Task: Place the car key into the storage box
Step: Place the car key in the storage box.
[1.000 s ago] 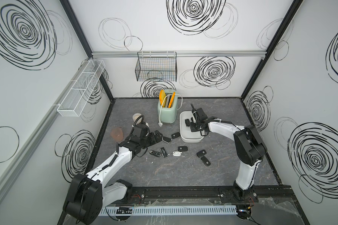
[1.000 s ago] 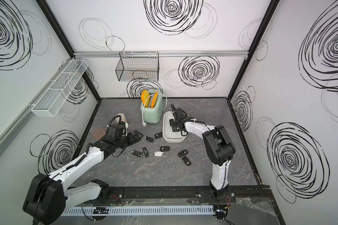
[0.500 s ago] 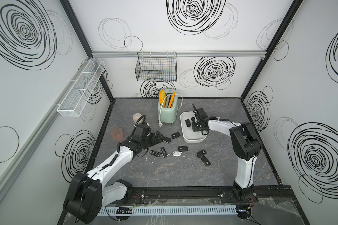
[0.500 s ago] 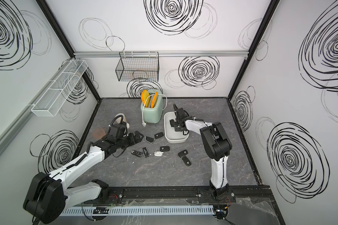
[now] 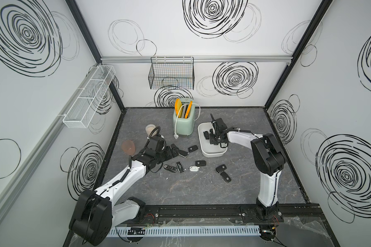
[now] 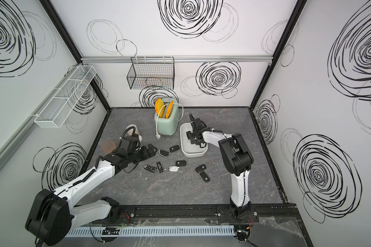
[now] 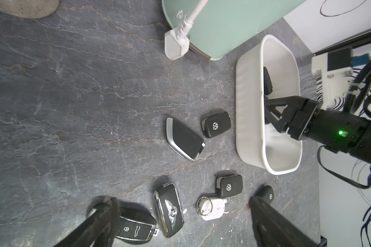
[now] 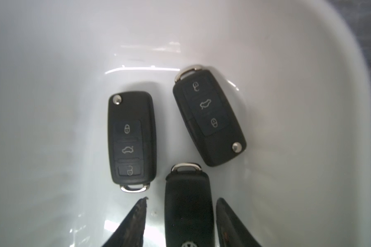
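Note:
The white storage box (image 5: 212,154) (image 6: 194,154) stands right of the toaster. My right gripper (image 5: 212,139) (image 8: 182,201) reaches down into it and is open. A black car key (image 8: 187,203) lies on the box floor between its fingers, with a gap on each side. Two more black keys (image 8: 131,139) (image 8: 209,119) lie in the box beyond it. My left gripper (image 5: 172,150) (image 7: 182,201) is wide open and low over the table, holding nothing. Several loose keys lie in front of it, among them a silver-edged key (image 7: 183,139) and a winged-badge key (image 7: 169,210).
A mint toaster (image 5: 183,126) with its white plug (image 5: 176,135) stands left of the box. Two cups (image 5: 150,129) (image 5: 128,147) sit at the table's left. More keys (image 5: 221,168) (image 5: 225,177) lie in front of the box. A black wire basket (image 5: 171,76) and a white mesh rack (image 5: 90,98) hang on the walls.
My right gripper's fingers have spread apart inside the box and let go of the black key. The left arm has barely moved.

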### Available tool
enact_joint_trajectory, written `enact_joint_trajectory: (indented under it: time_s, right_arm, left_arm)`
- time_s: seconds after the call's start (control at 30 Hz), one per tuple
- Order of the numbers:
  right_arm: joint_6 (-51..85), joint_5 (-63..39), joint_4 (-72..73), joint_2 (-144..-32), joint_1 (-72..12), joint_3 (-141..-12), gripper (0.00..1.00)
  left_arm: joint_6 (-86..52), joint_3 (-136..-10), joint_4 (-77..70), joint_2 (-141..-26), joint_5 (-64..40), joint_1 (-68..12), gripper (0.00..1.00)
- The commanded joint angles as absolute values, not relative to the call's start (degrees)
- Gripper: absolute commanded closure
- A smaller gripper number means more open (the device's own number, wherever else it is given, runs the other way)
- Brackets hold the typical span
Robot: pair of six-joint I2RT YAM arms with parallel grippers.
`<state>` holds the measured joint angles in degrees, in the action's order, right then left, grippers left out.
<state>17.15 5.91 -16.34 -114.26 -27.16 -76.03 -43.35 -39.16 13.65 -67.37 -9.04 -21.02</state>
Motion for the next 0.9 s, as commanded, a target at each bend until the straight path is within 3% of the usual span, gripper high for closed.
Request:
enact_joint_trajectory:
  time_s: [0.0, 0.13, 0.53, 0.87]
  right_arm:
    - [17.1, 4.5, -17.9, -110.9, -27.2, -79.2, 0.42]
    - [16.9, 2.4, -18.9, -107.5, -27.2, -80.9, 0.35]
    - [17.5, -6.3, -17.8, -92.8, -27.4, -76.1, 0.0]
    - [20.1, -13.7, -14.0, -78.9, -27.5, -62.8, 0.01]
  left_arm:
    - [-43.9, -41.0, 14.0, -66.2, -7.9, -21.4, 0.02]
    - [-43.9, -41.5, 14.6, -66.3, -7.0, -22.1, 0.02]
    - [-45.5, -43.8, 18.0, -68.2, 0.1, -28.7, 0.02]
    - [-48.1, -48.3, 20.0, -75.4, 6.4, -36.2, 0.02]
